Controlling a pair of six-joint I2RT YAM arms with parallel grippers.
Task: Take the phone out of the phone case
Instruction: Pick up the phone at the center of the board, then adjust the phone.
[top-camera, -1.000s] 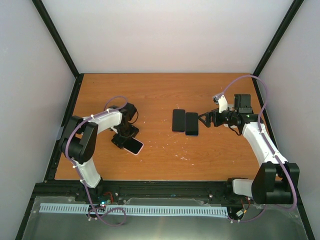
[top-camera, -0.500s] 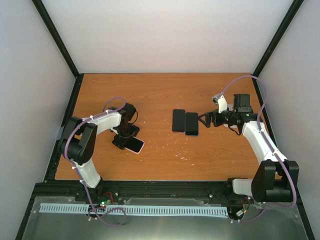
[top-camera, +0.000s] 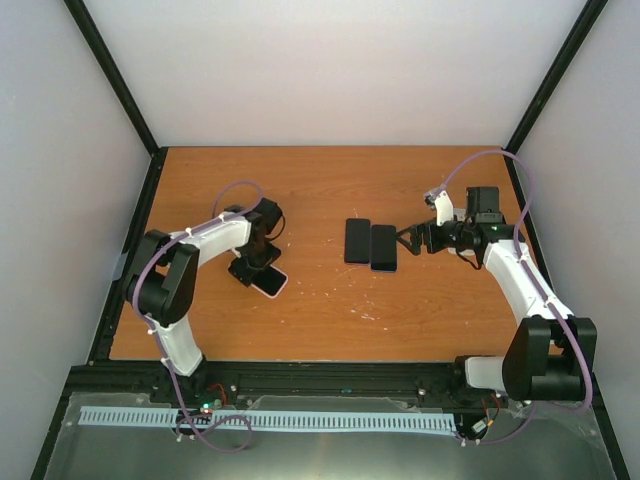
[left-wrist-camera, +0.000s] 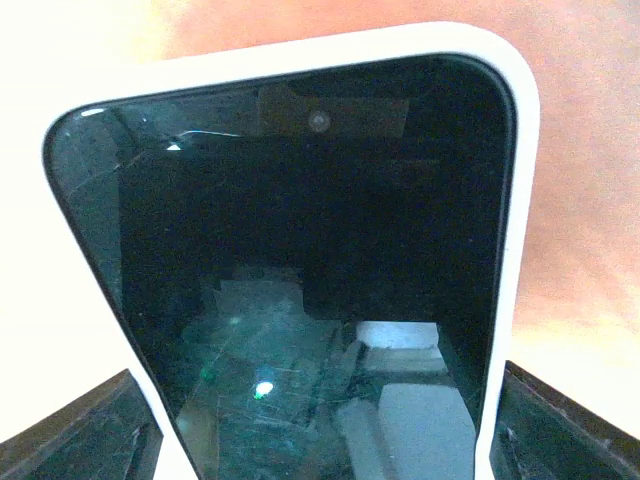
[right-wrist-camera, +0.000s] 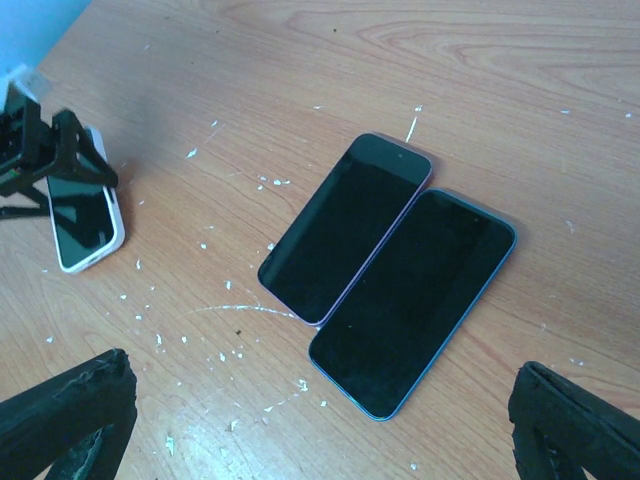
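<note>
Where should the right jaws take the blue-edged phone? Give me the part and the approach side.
Probably its free long edge, coming down from above on the side away from its neighbour. The blue-edged phone lies flat, screen up, and its other long edge lies tight beside the purple-edged phone, with no visible gap for a jaw. Nudge it clear first, then pinch across the width.

— The table (right-wrist-camera: 520, 60)?
— Wood, orange-brown, with the grain showing. It is smooth with a low sheen, and marked with white flecks and fine scratches.
— The phone (left-wrist-camera: 300, 280)?
— Glossy black glass, mirror-like, with hairline scratches near the top. Its case (left-wrist-camera: 527, 200) looks like smooth white plastic, fairly matt.
— The other two?
— The pink phone (right-wrist-camera: 345, 228) and the blue phone (right-wrist-camera: 412, 300) are both dark glossy glass, with thin coloured rims that shine slightly.
— The right fingers (right-wrist-camera: 70, 410)?
— Matt black, with a rough, grainy surface.
</note>
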